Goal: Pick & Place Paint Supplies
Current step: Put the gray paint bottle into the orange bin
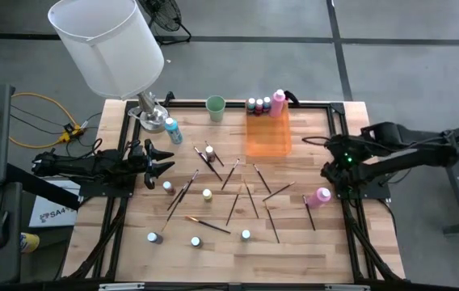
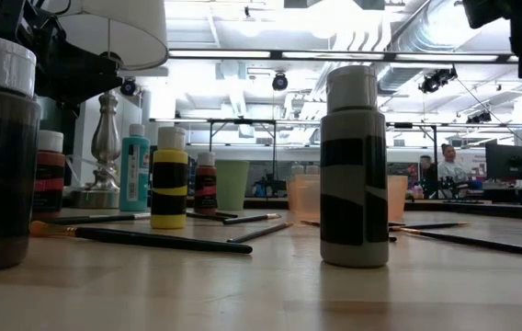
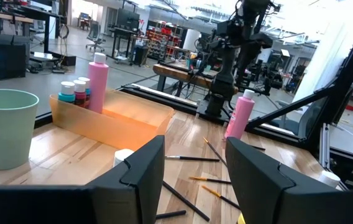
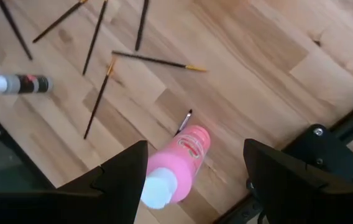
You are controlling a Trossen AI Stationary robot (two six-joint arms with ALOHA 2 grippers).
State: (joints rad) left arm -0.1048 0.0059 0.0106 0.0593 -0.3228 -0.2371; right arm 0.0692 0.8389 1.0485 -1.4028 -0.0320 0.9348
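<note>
Two hands open | right hand point(image 4: 192, 180) above tall pink bottle point(image 4: 175, 163)

Labels on the paint bottles.

You find open tabletop point(image 1: 310, 255) toward five o'clock; brushes point(image 1: 237, 182) clutter the centre, and the lampshade point(image 1: 108, 40) overhangs eleven o'clock.

White lampshade point(image 1: 108, 44), green cup point(image 1: 215, 107) and orange bin point(image 1: 267, 137) at table's point(image 1: 310, 250) far edge.
</note>
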